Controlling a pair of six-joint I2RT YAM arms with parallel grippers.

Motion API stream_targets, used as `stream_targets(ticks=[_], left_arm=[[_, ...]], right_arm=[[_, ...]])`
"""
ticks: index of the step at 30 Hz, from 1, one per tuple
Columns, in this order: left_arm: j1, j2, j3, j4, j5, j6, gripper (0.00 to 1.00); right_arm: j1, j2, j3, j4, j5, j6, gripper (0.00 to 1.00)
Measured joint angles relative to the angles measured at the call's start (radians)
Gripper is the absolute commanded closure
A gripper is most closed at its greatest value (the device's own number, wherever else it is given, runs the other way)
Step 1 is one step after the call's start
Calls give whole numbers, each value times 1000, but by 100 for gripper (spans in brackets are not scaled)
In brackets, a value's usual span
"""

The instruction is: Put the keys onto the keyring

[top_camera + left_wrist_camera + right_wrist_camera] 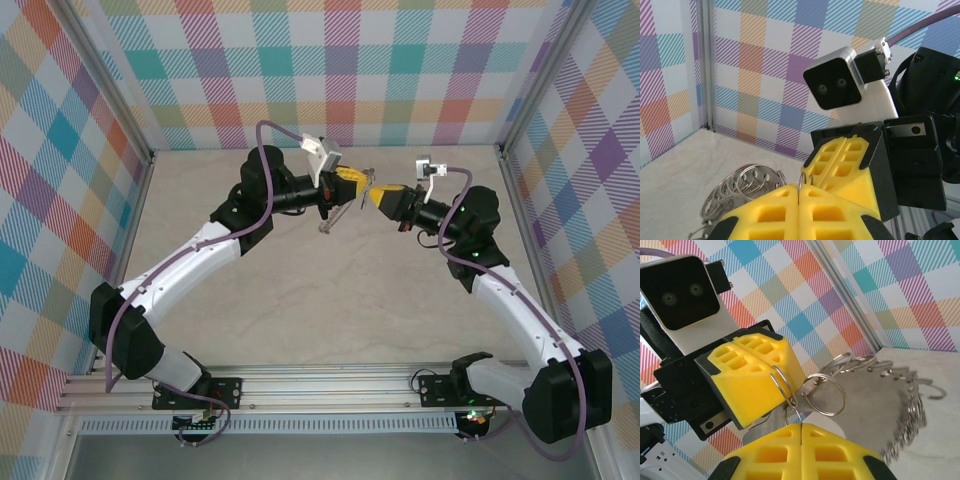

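- The keyring (pixel 740 186) is a thin grey metal ring with small wire loops all round its rim, like a chain.
- Most of it hangs bunched just left of and below the fingertips of the left gripper (pixel 799 192).
- One small loop is pinched in the seam of that gripper's closed fingers.
- Another loop stands just above the right gripper (pixel 801 427), its wire caught between the closed fingertips.

Item 1: my table (pixel 330 300), with a pale beige, stone-veined, matt top.
Item 2: walls (pixel 340 70) on three sides of it, checked in teal, orange, purple, pink and yellow, with diagonal hatching.
Item 3: left post (pixel 118 98) and right post (pixel 534 98), silver metal, rising from the back corners.
Item 4: rail (pixel 330 385), slotted aluminium, running along my table's near edge.
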Motion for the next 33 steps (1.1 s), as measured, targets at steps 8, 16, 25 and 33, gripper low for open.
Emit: stream_targets(ticks=[8, 16, 25, 33], left_arm=[[-1, 0, -6, 29, -32, -5, 100], [-1, 0, -6, 30, -23, -17, 100], [10, 0, -22, 63, 27, -82, 100], [35, 0, -55, 135, 74, -181, 100]], right_arm=[[-34, -135, -13, -149, 2, -54, 71], [-70, -158, 1, -194, 26, -54, 66], [-72, -75, 71, -156, 47, -11, 65], [-74, 3, 83, -53, 46, 57, 74]])
